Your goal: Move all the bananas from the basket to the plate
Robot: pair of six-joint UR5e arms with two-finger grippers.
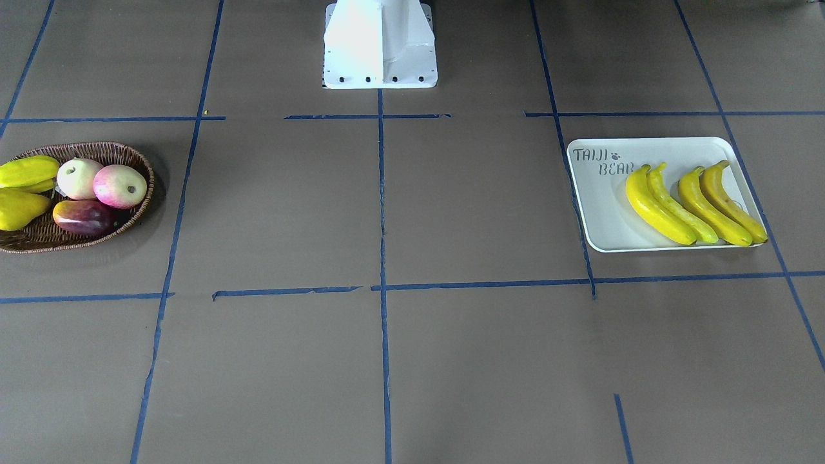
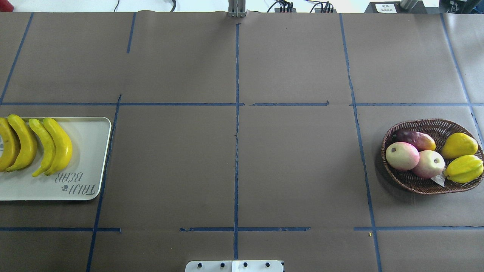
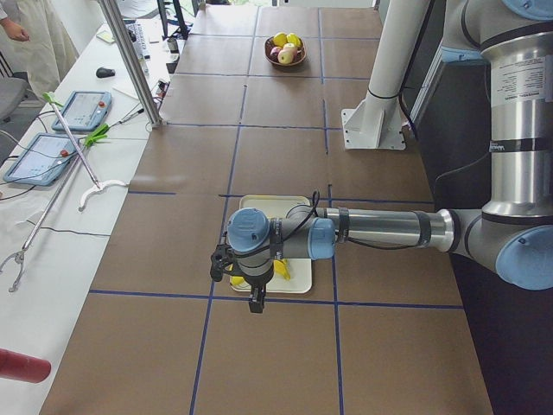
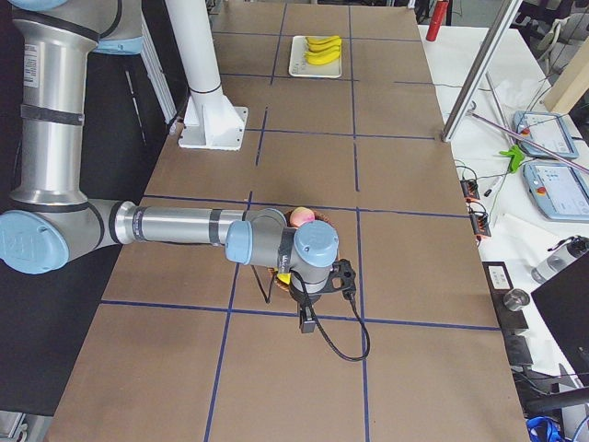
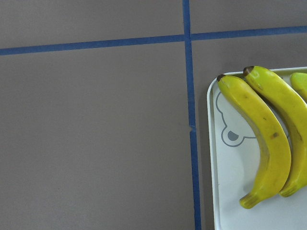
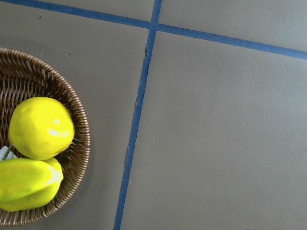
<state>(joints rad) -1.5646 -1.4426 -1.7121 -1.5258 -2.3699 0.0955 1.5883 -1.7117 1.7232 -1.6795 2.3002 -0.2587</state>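
Several yellow bananas (image 1: pixel 709 209) lie side by side on the off-white plate (image 1: pixel 599 206), which sits far to the left in the overhead view (image 2: pixel 90 151). The left wrist view looks down on the plate's corner (image 5: pixel 225 191) and two bananas (image 5: pixel 264 134). The dark wicker basket (image 2: pixel 408 183) holds no bananas, only apples (image 2: pixel 402 155), a dark red fruit (image 1: pixel 84 217) and yellow ridged fruits (image 6: pixel 41 127). My left gripper (image 3: pixel 218 264) hovers just past the plate's end. My right gripper (image 4: pixel 345 276) hovers just past the basket. I cannot tell whether either is open or shut.
The white robot base (image 1: pixel 380 45) stands at the table's middle edge. Blue tape lines (image 2: pixel 236 151) cross the brown table cover. A side bench carries tablets (image 3: pixel 82 111) beside a metal pole (image 3: pixel 130 60), and a person's arm (image 3: pixel 15 30) shows at the far corner.
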